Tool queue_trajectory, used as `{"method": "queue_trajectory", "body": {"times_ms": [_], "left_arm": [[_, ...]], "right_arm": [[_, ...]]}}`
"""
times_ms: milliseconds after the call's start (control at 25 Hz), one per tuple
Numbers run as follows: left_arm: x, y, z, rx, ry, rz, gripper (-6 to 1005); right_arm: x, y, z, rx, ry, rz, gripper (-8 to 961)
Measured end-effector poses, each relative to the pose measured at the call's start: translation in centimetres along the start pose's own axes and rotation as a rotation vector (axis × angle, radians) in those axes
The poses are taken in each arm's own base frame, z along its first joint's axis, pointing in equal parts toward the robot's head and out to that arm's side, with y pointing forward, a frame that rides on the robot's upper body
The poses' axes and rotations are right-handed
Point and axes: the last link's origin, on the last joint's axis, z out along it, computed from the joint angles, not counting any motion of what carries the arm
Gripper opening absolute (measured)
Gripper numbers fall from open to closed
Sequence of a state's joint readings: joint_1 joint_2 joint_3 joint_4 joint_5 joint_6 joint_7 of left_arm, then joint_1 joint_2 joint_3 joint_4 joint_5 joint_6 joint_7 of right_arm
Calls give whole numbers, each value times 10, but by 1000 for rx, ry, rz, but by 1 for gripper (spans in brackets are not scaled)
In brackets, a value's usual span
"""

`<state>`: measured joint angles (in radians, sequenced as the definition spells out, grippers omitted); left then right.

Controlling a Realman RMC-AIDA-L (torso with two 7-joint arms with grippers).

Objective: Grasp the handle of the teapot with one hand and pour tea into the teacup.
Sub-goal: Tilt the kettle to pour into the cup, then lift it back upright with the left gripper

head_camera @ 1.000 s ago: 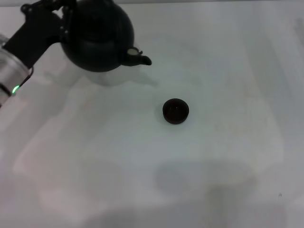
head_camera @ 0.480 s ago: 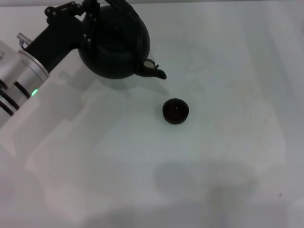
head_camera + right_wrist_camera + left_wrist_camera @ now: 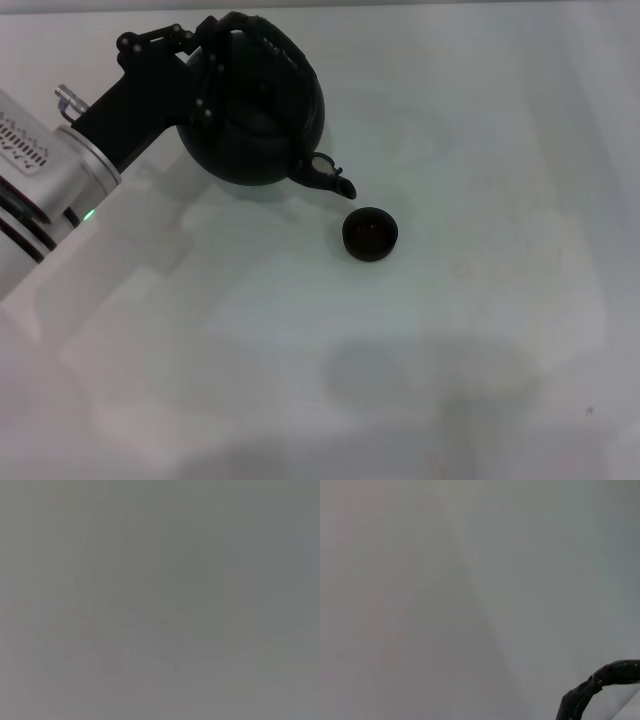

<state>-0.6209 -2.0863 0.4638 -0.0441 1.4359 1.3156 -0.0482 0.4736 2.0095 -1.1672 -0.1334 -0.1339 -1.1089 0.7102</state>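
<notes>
Gripping the handle [image 3: 262, 40], the left gripper [image 3: 205, 60] carries the teapot [image 3: 255, 120], probably heavy and rigid, spout just beside the teacup [image 3: 370, 234].

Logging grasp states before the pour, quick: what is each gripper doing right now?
Left gripper: shut on the handle, teapot tilted, spout near the teacup.
Right gripper: not in view.

Dark green-black teapot [image 3: 255, 125], black teacup [image 3: 370, 234], seemingly plain white table [image 3: 480, 330].
</notes>
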Motion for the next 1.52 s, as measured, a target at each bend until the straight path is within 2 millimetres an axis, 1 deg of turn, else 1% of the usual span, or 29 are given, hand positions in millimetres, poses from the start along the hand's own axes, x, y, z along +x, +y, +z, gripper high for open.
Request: {"method": "queue_trajectory", "body": {"times_ms": [160,440,680,880,1120,1360,1520], "left_arm": [[0,2,0,-4,0,36,119],[1,14,4,-17,2,69,119],[2,15,7,-21,4,87,118],[4,19,10,-30,10,178,119],[7,21,15,-47,21,200,116],[6,24,14,-67,21,212,117],[3,27,10,-74,14,262,116]], "right_arm": [[0,1,1,-2,-1,1,856],[1,2,1,-4,-1,3,856],[1,3,1,-5,-1,5,855],[1,3,1,-5,0,8,855],[1,3,1,-5,0,8,855],[1,5,3,-9,-2,9,855],[1,10,7,-21,-5,18,855]]}}
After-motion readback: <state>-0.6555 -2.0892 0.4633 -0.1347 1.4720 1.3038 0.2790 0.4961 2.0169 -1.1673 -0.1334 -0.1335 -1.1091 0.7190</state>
